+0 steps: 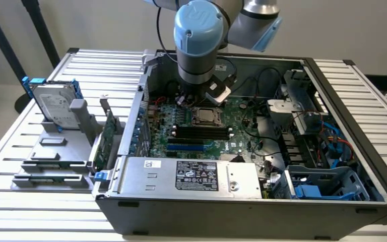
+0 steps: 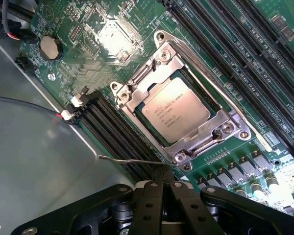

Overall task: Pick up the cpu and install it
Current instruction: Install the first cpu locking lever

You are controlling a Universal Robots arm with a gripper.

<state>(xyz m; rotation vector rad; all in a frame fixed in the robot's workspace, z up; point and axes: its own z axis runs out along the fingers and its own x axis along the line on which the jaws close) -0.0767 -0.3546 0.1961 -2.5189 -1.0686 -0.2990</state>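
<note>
So the cpu, a small flat square chip with a pale silver-grey metal top and tiny printed text, is sitting in the square shiny-metal socket frame on the green motherboard. That's inside the open grey computer case. In the exterior view it's the pale square right under the arm.

The black gripper hangs just beside one corner of the frame. Its fingers are pressed fully together and there's nothing between them. A thin silver wire lever runs along that side and ends close to the fingertips. Can't tell whether they're actually touching it.

Handling-wise, my guess:
- Very light, so weight is a non-issue.
- Stiff and thin, it won't flex, but there's hardly any height to grab.
- The smooth metal lid looks slippery, so pinching top-to-bottom seems a bad idea.
- Fragile on the underside: the contact side and the socket beneath don't forgive scraping or tilting.

The sensible hold is on two opposite side edges, keeping it level. Right now the frame sits tight around the chip's edges, so there's barely any bare edge to get at.
</note>
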